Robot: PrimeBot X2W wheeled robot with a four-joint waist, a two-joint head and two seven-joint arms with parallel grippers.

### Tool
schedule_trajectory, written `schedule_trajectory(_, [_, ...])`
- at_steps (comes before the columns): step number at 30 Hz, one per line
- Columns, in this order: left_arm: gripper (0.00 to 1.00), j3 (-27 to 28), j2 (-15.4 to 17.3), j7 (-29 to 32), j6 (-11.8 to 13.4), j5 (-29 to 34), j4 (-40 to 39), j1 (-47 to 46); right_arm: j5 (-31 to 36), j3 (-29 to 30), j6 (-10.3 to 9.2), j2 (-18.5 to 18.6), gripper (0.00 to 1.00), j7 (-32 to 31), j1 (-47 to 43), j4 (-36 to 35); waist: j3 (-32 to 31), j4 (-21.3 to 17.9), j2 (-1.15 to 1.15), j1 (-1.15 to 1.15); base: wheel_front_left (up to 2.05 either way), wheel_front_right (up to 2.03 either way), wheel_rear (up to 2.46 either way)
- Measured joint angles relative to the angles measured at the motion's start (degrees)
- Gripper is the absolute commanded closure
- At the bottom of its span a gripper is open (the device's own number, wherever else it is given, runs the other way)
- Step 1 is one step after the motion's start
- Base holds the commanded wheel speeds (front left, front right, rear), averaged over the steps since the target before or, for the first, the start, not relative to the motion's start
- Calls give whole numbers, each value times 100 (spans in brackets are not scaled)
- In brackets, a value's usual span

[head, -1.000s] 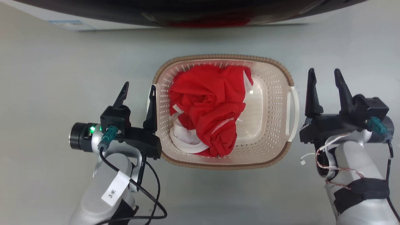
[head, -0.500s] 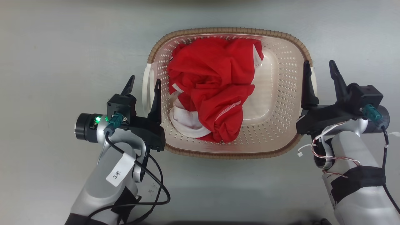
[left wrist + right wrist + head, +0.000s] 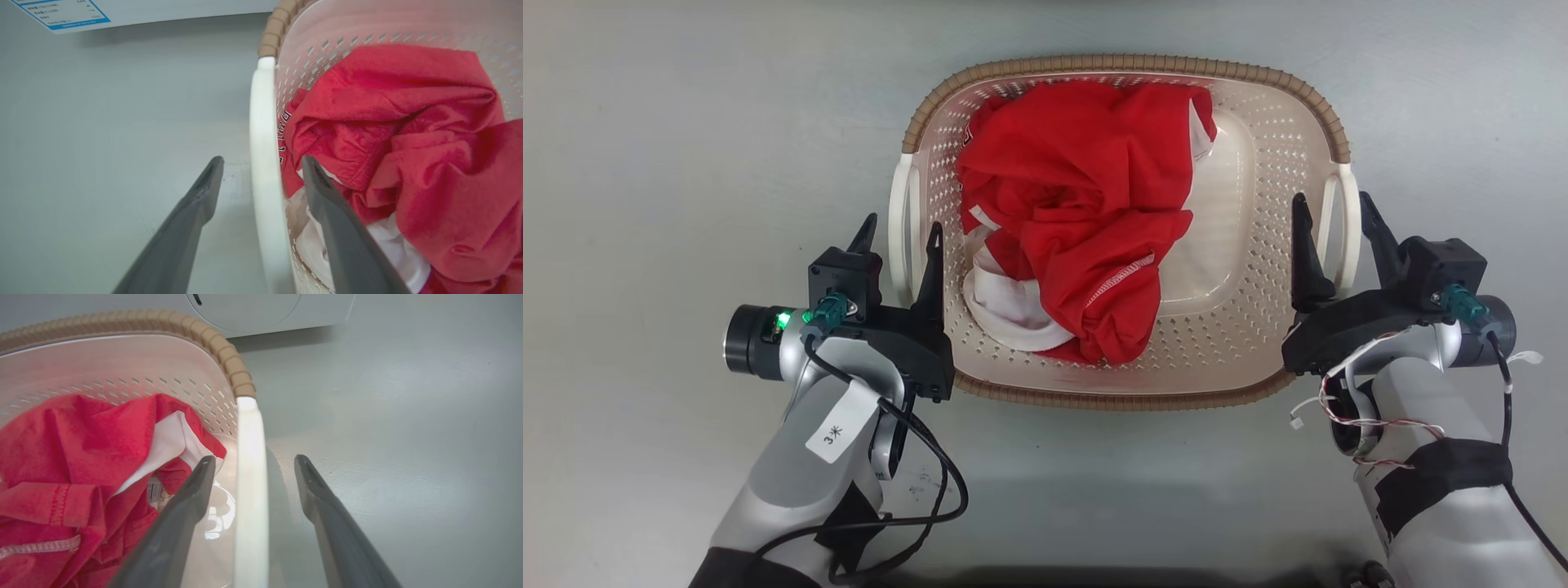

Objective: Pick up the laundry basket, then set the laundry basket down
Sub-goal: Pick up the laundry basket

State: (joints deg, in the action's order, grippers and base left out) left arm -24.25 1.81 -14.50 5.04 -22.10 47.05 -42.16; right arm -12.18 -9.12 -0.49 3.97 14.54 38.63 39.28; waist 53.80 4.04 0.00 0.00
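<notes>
We are flanking the laundry basket (image 3: pixel 1127 64) on the grey floor (image 3: pixel 686 163).
Our left end effector (image 3: pixel 897 237) and right end effector (image 3: pixel 1330 214) are gaping wide, each straddling a white handle (image 3: pixel 897 196).

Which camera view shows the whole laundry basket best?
The head view: the laundry basket appears nearly whole from above, with the red clothes inside. The left wrist view gives its left handle and nearby wall close up; the right wrist view gives its right handle and a stretch of brown rim.
</notes>
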Motion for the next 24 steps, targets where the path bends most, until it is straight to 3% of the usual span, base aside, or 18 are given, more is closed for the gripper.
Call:
schedule_trajectory(15, [0,-226,-2,0,-152,-375,542,-237,-214,-178,7,0,1,2,341,509,123,24,0,0,0,0,0])
schedule_trajectory(17, [0,-286,0,0,-152,-393,611,-260,-260,-240,7,0,20,16,342,558,126,28,0,0,0,0,0])
schedule_trajectory(19, [0,-346,-1,0,-152,-463,644,-283,-305,-286,4,0,51,18,353,590,125,30,0,0,0,0,0])
schedule_trajectory(21, [0,-408,-1,0,-153,-524,682,-330,-357,-332,-1,1,59,18,386,624,123,30,0,0,0,0,0])
schedule_trajectory(22, [11,-427,-1,0,-153,-533,701,-341,-375,-358,-1,2,63,18,409,646,121,29,0,0,0,0,0])
schedule_trajectory(23, [50,-457,-1,0,-156,-542,736,-344,-396,-385,-1,2,68,18,427,669,118,27,0,0,0,0,0])
schedule_trajectory(24, [66,-485,-1,0,-159,-552,771,-344,-415,-407,-2,1,75,18,430,693,116,25,0,0,0,0,0])
